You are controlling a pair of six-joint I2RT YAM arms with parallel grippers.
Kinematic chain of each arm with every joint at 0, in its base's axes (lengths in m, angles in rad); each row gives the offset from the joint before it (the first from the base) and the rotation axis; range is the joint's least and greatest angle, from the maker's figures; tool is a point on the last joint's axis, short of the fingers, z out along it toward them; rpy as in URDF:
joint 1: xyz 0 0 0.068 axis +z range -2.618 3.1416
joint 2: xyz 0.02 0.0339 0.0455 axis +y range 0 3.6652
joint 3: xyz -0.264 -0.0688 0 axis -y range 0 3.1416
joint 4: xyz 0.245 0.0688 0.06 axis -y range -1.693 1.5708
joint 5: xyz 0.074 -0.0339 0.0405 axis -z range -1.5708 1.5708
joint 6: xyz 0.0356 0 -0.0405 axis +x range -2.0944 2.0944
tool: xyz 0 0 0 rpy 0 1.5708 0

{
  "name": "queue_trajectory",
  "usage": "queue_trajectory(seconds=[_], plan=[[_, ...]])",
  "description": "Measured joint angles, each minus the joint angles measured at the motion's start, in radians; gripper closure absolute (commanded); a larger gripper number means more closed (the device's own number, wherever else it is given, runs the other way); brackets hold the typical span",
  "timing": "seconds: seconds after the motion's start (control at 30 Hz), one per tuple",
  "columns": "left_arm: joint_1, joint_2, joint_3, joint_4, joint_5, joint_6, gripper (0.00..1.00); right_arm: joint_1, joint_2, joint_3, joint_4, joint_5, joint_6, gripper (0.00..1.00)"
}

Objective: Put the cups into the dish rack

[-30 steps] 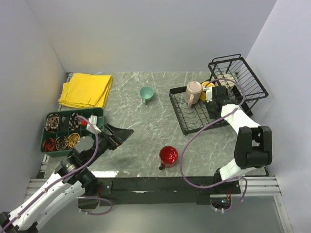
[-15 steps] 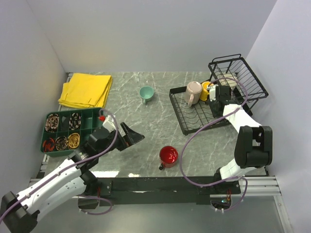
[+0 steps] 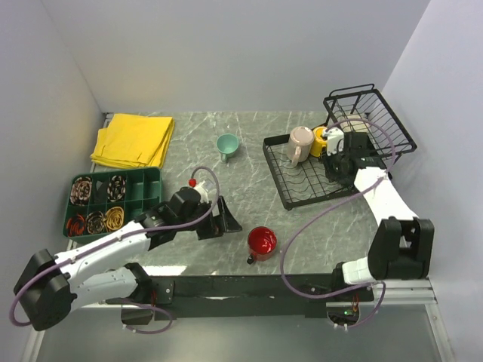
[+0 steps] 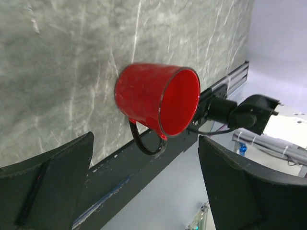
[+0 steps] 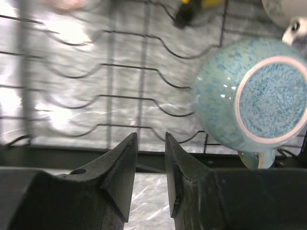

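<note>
Since the red mug [image 4: 158,98] looks stiff, slick, chippable, the wide-spread left pincer [image 4: 145,143] should pinch its rim; right pincer [image 5: 151,136] slightly parted, empty.

Bright even light, soft shadows

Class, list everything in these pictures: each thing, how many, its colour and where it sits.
table: 1, grey marble
dish rack: 1, black wire, right rear
mugs on table: 2; teal mug mid-table, red mug near front edge
mugs in rack: 3 clear; pink mug, yellow mug, speckled blue-green mug upside down
cloth: 1, yellow, far left
compartment tray: 1, green, left
left gripper: open, facing red mug
right gripper: slightly open, empty, over rack
</note>
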Motion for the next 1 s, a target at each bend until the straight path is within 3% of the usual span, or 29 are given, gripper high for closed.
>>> queue_trajectory(seconds=[0.33,0.63,1.0], plan=[[-0.108,0.065,0.111,-0.064,-0.045,0.029,0.06,0.001,-0.238,-0.006,-0.086,-0.345,-0.038,0.57],[-0.195,0.164,0.245,-0.151,-0.111,0.060,0.07,0.002,-0.452,-0.148,-0.088,-0.698,-0.041,0.53],[-0.272,0.292,0.370,-0.242,-0.202,0.110,0.09,-0.001,-0.440,-0.179,-0.091,-0.793,-0.045,0.48]])
